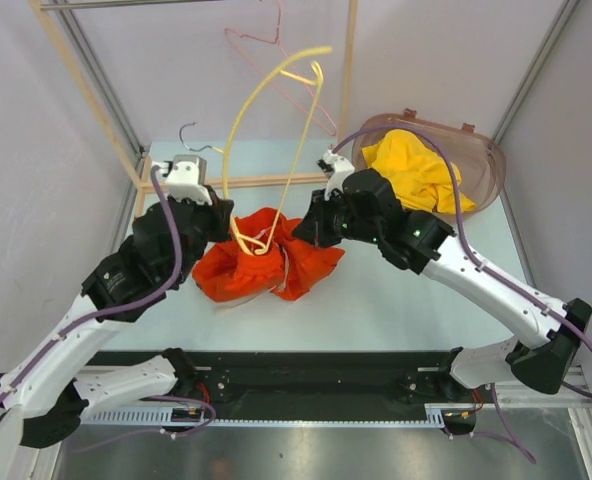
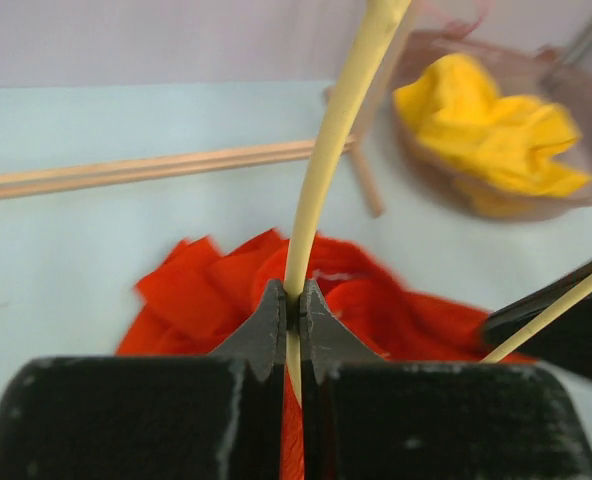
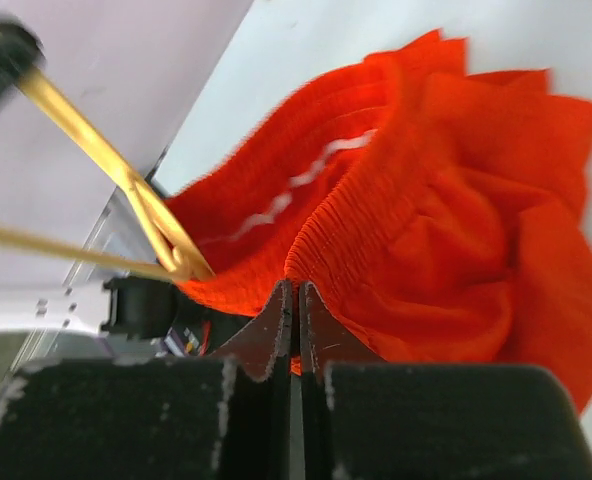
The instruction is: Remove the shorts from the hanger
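Shorts in orange-red [image 1: 261,265] hang bunched in the air above the middle of the worktop [image 1: 396,300], between the two arms. A thin yellow hanger [image 2: 326,160] stands up out of the cloth. Its lower end is buried in the folds, and its rods rise and loop over high above the cloth.

The left gripper [image 2: 294,300] sits at the left edge of the cloth. It is clamped tight on one rod of the hanger, just above the cloth, with the rod running up between its fingertips. A second rod crosses the lower right of the left wrist view.

The right gripper [image 3: 294,300] comes in from the right side of the cloth. It is pinched fully together on the ribbed elastic waist of the orange shorts. A pale drawstring [image 3: 311,178] shows as a wavy line along that waistband. In the right wrist view, a narrow corner of the hanger lies against the cloth just left of the fingertips.

The yellow shorts [image 1: 416,170] lie crumpled in a brownish see-through basket [image 1: 486,190] at the far right of the worktop, well apart from the orange pair. A wooden rack bar [image 1: 266,181] runs along the worktop behind the orange shorts.
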Available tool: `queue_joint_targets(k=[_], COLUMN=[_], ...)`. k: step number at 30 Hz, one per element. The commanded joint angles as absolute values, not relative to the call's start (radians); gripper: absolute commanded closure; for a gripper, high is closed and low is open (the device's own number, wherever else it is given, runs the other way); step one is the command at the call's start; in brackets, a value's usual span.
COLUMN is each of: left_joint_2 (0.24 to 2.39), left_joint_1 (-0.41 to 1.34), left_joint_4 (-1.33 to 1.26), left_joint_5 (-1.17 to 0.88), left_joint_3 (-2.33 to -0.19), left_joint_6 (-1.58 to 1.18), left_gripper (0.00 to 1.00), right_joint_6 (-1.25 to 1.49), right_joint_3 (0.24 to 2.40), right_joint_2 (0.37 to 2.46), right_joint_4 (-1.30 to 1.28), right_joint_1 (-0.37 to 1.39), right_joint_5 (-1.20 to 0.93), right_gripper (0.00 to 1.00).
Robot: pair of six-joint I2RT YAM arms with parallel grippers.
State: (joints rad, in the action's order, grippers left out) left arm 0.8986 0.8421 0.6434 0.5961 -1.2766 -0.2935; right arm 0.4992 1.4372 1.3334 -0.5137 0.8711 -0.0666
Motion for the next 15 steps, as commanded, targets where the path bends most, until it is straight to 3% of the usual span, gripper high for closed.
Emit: queue_joint_targets(k=[1,7,11,15], left_joint_2=[0.891,0.885,0.856,0.844], left_joint_1=[0.833,0.819,0.819,0.819], left_joint_4=[0.468,0.446,0.376,0.468], left_joint_5=[0.474,0.391,0.376,0.451], left_joint_3=[-1.426,-1.466,-1.401,-1.422], left_joint_6=[-0.443,-0.61,-0.666,-0.664], left_gripper=[1.0,1.0,1.0,1.0], right_joint_6=[0.45,0.388,0.376,0.466], right_joint_3=[1.448,1.448,1.399,1.371], right_joint_2=[1.364,1.393,1.344,1.278], right_joint_4=[-0.457,-0.62,-0.675,-0.767], right_joint_1=[0.888,0.888,0.894,0.789], right_joint_5=[-0.225,-0.27,-0.122,-0.006], right_gripper=[1.0,1.0,1.0,1.0])
